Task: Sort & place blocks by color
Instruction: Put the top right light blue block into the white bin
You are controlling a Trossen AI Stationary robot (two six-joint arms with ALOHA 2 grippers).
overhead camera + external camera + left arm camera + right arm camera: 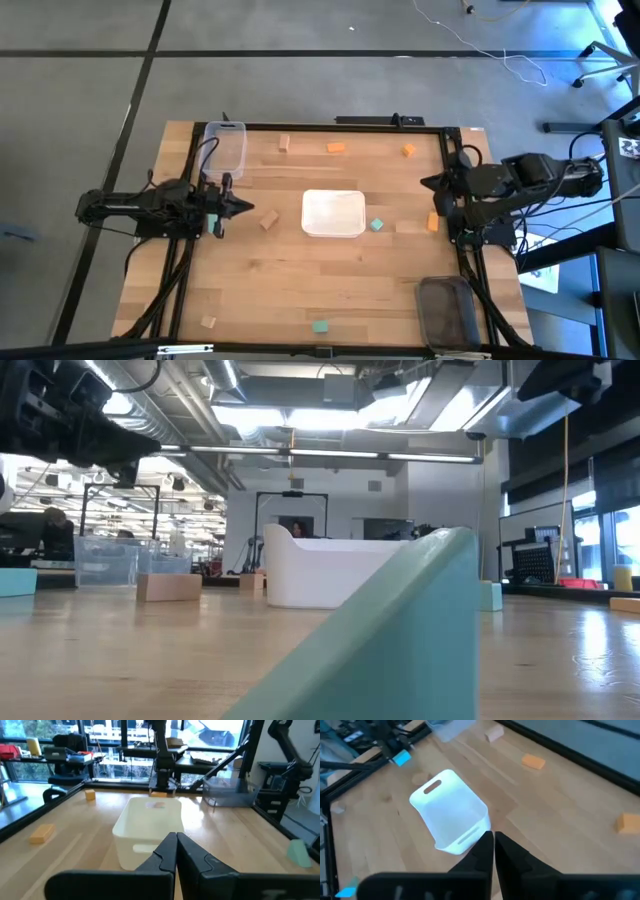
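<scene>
— Where were your blocks lying?

— Scattered loose across the table: orange ones near the far edge, a teal one just beside the white tray, wood ones on the left side.

— And your grippers?

— Your left gripper sat at the left edge, fingers pinched together on nothing. Your right gripper waited at the right edge, fingers together too, empty.

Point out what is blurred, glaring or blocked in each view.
Low view: a blurred teal block right at the lens blocks much of the table; ceiling lights glare. Left wrist view: bright windows behind, white tray sharp. Right wrist view: the shut right gripper is soft. High view: evenly lit and clear.
</scene>
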